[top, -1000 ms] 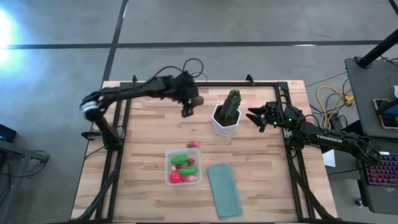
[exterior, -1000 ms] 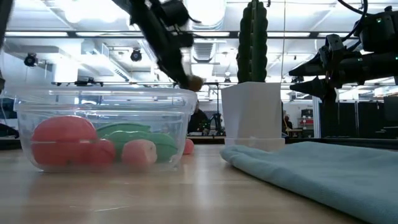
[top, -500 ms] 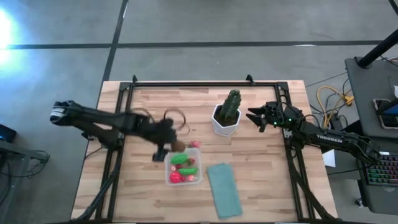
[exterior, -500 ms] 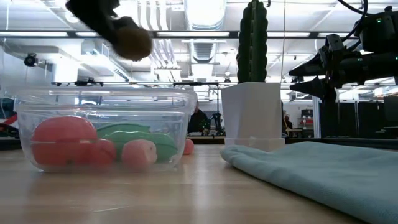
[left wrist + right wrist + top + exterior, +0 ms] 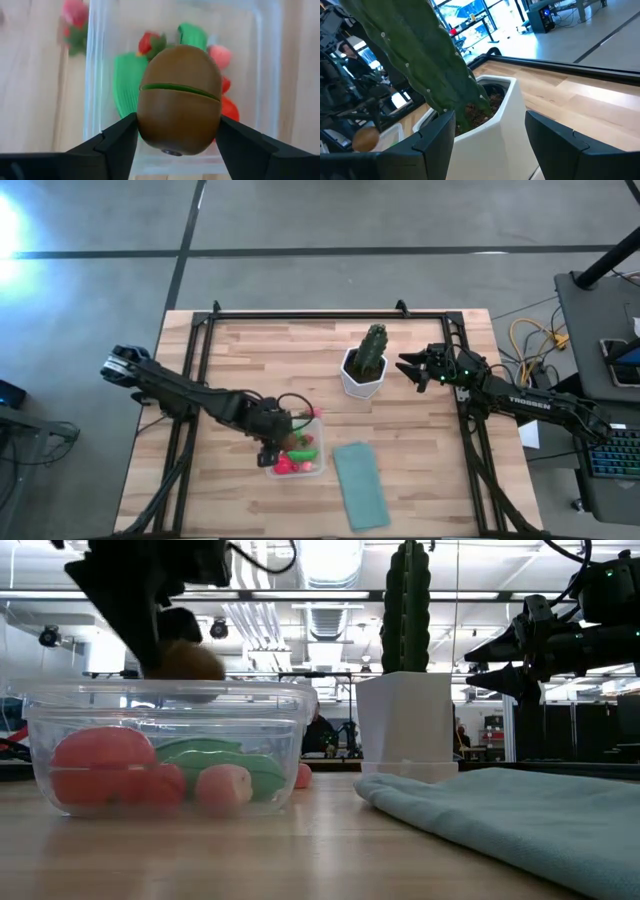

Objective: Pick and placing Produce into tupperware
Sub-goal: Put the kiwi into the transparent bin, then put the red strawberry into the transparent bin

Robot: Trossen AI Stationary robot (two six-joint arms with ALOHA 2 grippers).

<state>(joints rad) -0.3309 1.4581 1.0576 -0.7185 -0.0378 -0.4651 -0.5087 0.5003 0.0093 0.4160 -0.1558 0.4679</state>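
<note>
Above tupperware (image 5: 100,75), kiwi (image 5: 179,100) in left hand (image 5: 175,142)

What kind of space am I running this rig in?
Probably a large lab or workshop: a wooden table on a polished concrete floor, ceiling strip lights above, and a workstation with a lit keyboard alongside.
</note>
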